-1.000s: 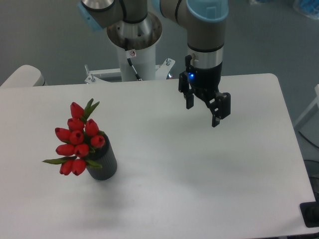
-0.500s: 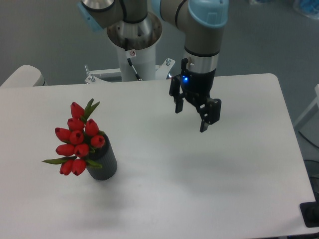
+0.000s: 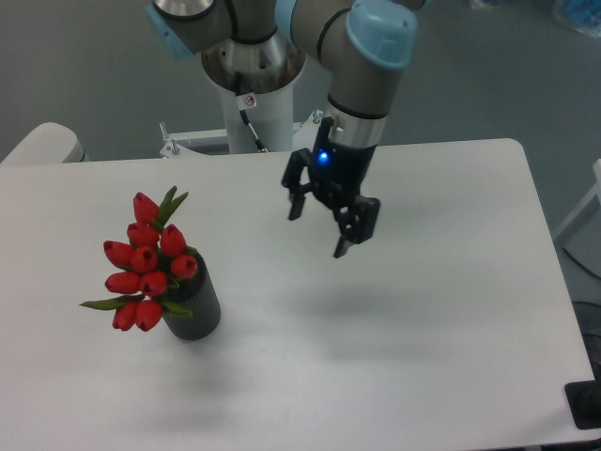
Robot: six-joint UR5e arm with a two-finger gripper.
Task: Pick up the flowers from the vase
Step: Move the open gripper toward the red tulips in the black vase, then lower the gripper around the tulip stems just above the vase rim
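While the claw (image 3: 320, 225) hangs with jaws apart near table (image 3: 451, 319) centre | tulip bunch (image 3: 146, 265) leans leftward from dark vase (image 3: 195, 307) | toward left edge, well apart

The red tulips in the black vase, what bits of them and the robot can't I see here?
- Stems of the red tulip bunch: hidden inside the dark grey cylinder vase, camera view.
- Inside of the vase: covered by the buds and leaves leaning over its mouth.
- Upper robot arm: cut off by the picture's top edge.
- Inner faces of the open black two-finger gripper: too small and dark to make out.
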